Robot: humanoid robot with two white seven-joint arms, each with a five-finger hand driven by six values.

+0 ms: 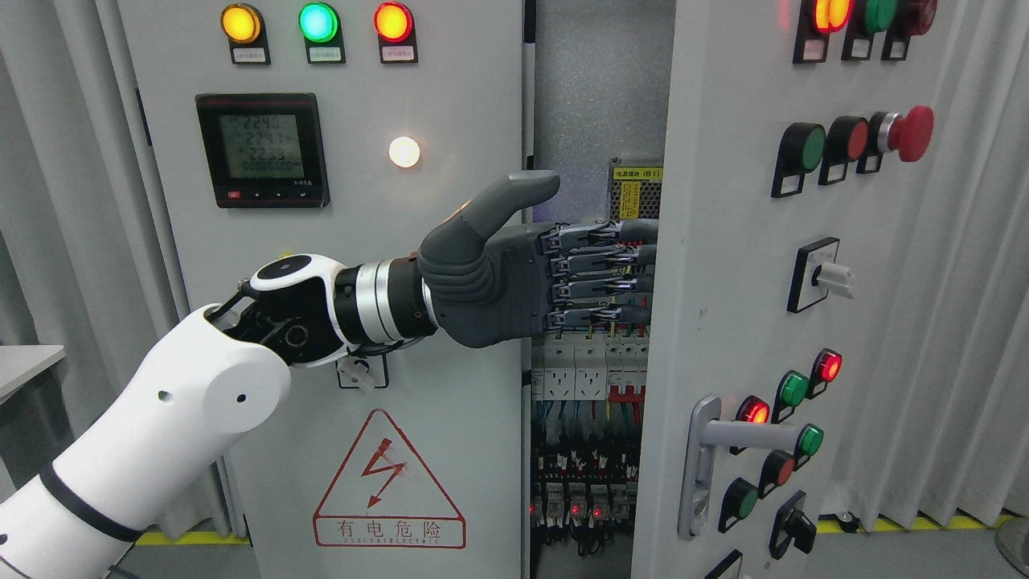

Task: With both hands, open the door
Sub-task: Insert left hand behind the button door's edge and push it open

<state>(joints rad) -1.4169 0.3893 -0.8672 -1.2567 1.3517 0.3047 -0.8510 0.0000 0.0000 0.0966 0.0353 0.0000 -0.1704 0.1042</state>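
Note:
The grey cabinet has two doors. The left door (458, 88) is closed and carries a meter (262, 149) and lamps. The right door (723, 265) stands partly open, with a silver lever handle (748, 437) low on it. My left hand (563, 273) reaches across into the gap between the doors. Its fingers (599, 261) are stretched out straight and the thumb points up and right. The fingertips pass behind the right door's free edge and are hidden there. The right arm is not in view.
Breakers and wiring (591, 418) show inside the gap. Push buttons, a red mushroom stop button (912, 133) and a rotary switch (828, 276) stick out of the right door. Grey curtains hang on both sides. A table corner (24, 366) is at the left.

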